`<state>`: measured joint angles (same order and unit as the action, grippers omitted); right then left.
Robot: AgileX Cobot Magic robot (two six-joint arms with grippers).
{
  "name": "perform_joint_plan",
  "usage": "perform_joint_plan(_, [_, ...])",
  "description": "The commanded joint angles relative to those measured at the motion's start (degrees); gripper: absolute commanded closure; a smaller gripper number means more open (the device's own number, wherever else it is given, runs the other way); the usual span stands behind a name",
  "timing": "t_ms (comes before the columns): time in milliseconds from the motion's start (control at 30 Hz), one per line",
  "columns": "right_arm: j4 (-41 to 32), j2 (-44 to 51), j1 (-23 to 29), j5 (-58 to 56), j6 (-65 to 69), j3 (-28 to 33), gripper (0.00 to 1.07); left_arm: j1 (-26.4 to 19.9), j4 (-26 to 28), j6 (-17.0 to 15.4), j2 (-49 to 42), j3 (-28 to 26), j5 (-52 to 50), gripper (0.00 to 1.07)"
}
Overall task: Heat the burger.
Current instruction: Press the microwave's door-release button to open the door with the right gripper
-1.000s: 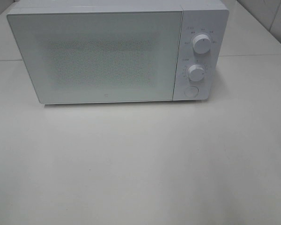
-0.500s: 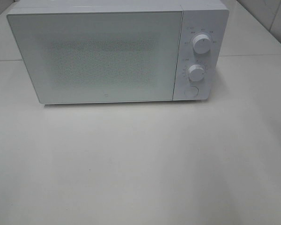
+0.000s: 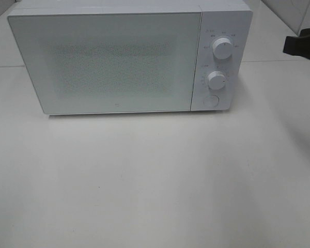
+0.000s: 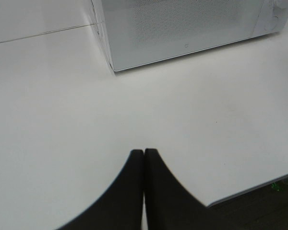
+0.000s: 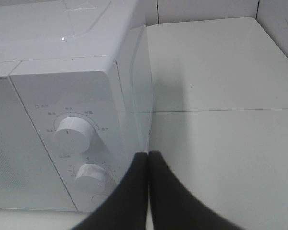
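Microwave [image 3: 129,62] sits at the back of the counter [image 3: 155,181], door [image 3: 108,62] shut. The burger shows in no view. It may be behind the frosted door panel, but I cannot tell through it.

Right tool [image 5: 148,154]: fingers pressed together, nothing between them. It hangs off the microwave's right side, level with the control panel. The exterior view catches only a dark corner of it at the frame edge. Left tool [image 4: 144,152]: also pressed together and empty, held back and well above the counter, facing the microwave's left corner.

Judgement: the step in hand is work on the panel, either the round button [image 3: 211,101] at the bottom or one of the two knobs, upper knob [image 3: 221,49] or lower knob [image 3: 216,80].

Notes for doing it well:
- For the button, use the closed fingers as one blunt tip. Come in square to the panel face and push straight.
- The lower knob sits just above the button, so I approach from below its level to avoid nudging it.
- A knob needs the fingers spread first, then centred on the cap.
- Keep the left tool clear of the door's front.
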<state>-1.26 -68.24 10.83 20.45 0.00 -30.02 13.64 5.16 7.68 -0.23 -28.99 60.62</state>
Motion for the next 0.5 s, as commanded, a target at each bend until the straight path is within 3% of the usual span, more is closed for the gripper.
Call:
perform_joint_plan(33, [0.23,-3.67,-0.06,3.04,0.34,-0.23,1.07,-0.17,0.46,-0.29,-1.20,0.23,-0.92,1.06])
perform_joint_plan(267, [0.23,-9.74,0.11,4.70,1.49,-0.23,1.07,-0.17,0.46,-0.29,-1.20,0.23,-0.92,1.06])
perform_joint_plan(500, [0.11,-18.39,9.05,11.86,3.15,-0.23,1.07,-0.17,0.46,-0.29,-1.20,0.23,-0.92,1.06])
